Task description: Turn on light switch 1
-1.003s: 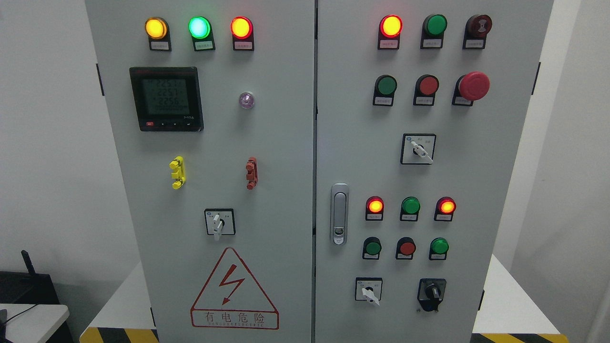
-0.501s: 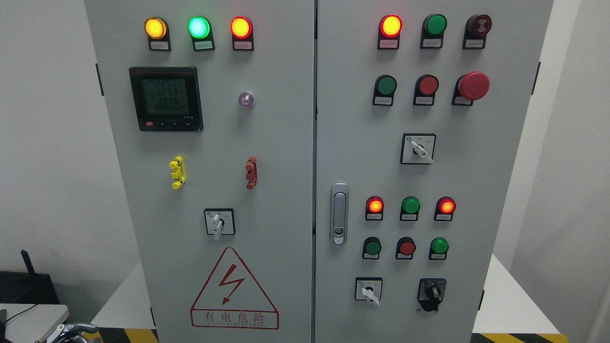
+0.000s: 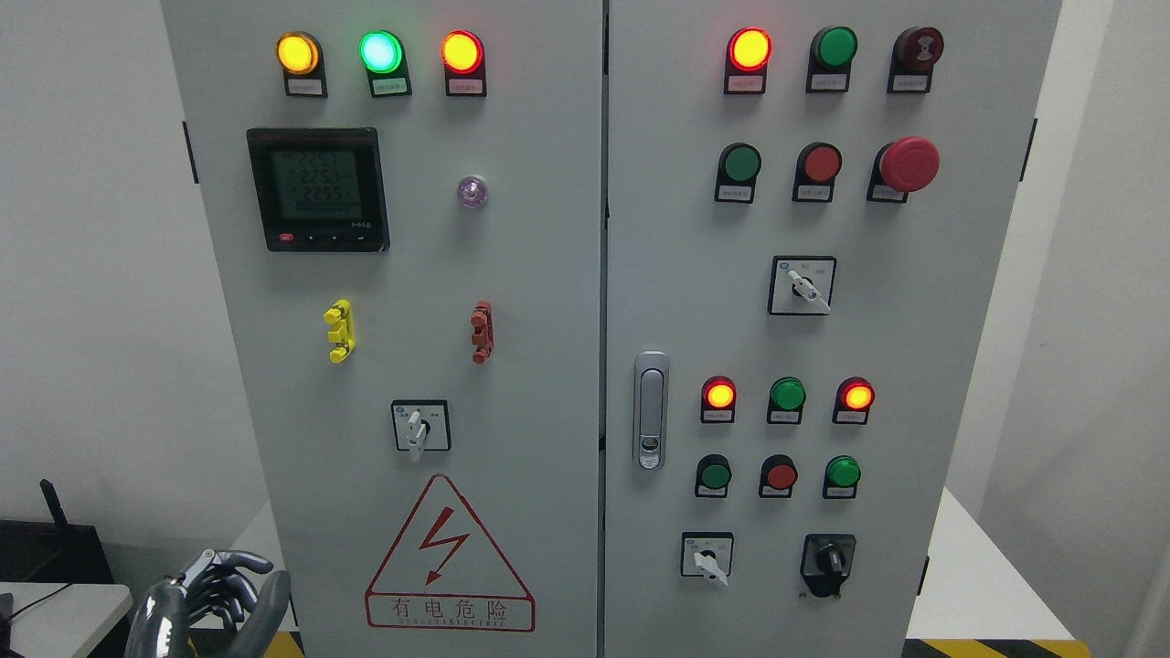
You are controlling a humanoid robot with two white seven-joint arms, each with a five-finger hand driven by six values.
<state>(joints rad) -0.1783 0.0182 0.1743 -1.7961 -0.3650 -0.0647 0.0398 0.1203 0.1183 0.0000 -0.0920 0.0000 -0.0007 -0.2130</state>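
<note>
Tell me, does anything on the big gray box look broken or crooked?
Nothing stands out. The cabinet doors are shut, its lamps and switches sit in neat rows, and the left robot hand is low, touching nothing.

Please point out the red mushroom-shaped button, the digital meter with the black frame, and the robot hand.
Red mushroom-shaped button (image 3: 909,164), head view, on its round cap.
Black-framed digital meter (image 3: 316,188), head view, on its screen.
Left hand (image 3: 212,599), head view, on the palm.

Matt grey painted metal cabinet (image 3: 512,274); glossy plastic indicator lamps (image 3: 462,52); brushed metal door handle (image 3: 650,409) right of centre seam; dark metallic fingers (image 3: 228,585).
</note>
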